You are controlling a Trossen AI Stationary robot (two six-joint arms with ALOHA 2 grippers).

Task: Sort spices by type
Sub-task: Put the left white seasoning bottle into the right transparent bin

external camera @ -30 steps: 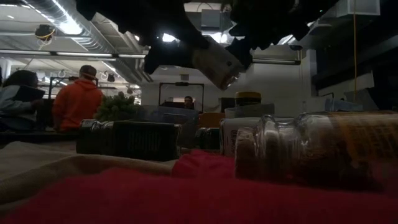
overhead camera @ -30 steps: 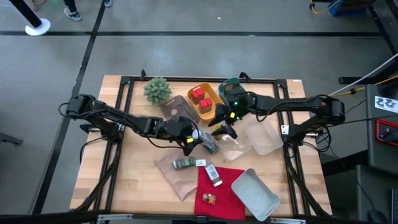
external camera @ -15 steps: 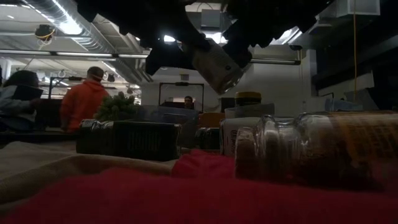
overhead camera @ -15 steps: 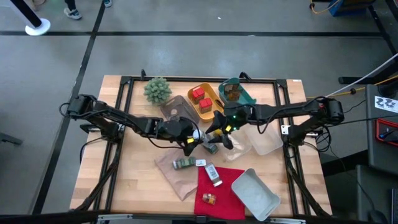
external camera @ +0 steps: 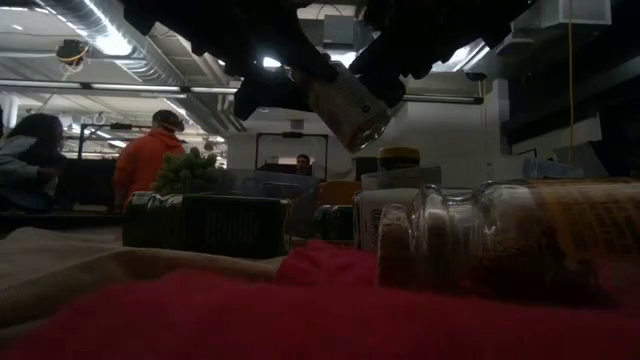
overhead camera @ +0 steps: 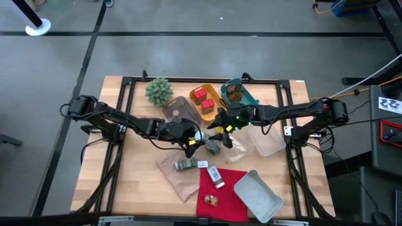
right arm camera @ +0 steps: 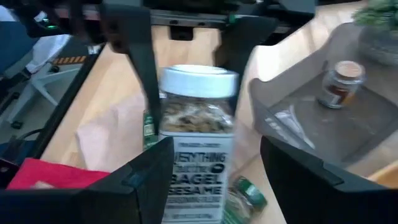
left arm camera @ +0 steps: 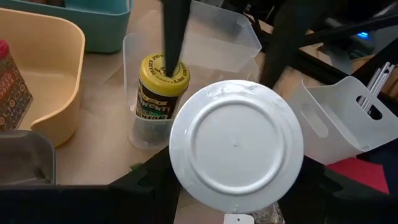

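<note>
Moved: my right gripper [overhead camera: 219, 134] has shifted only slightly beside the white-capped jar [external camera: 345, 100].
Hands: left gripper [overhead camera: 196, 140] grips the jar's cap end; right's jaws straddle its body, wide.
Risk: letting go early drops it.

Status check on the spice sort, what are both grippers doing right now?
Left gripper holds white-capped jar aloft mid-table. Right gripper open around the same jar, handover not done. Yellow-capped jar stands in the clear tray just beyond.

Two slim black jointed robot arms, built of matte tube segments with bulkier round joints. The left end effector [overhead camera: 196, 143] carries small yellow markings; the right end effector [overhead camera: 218, 130] shows a lit green light. Thin dark cables trail beside each arm's base
</note>
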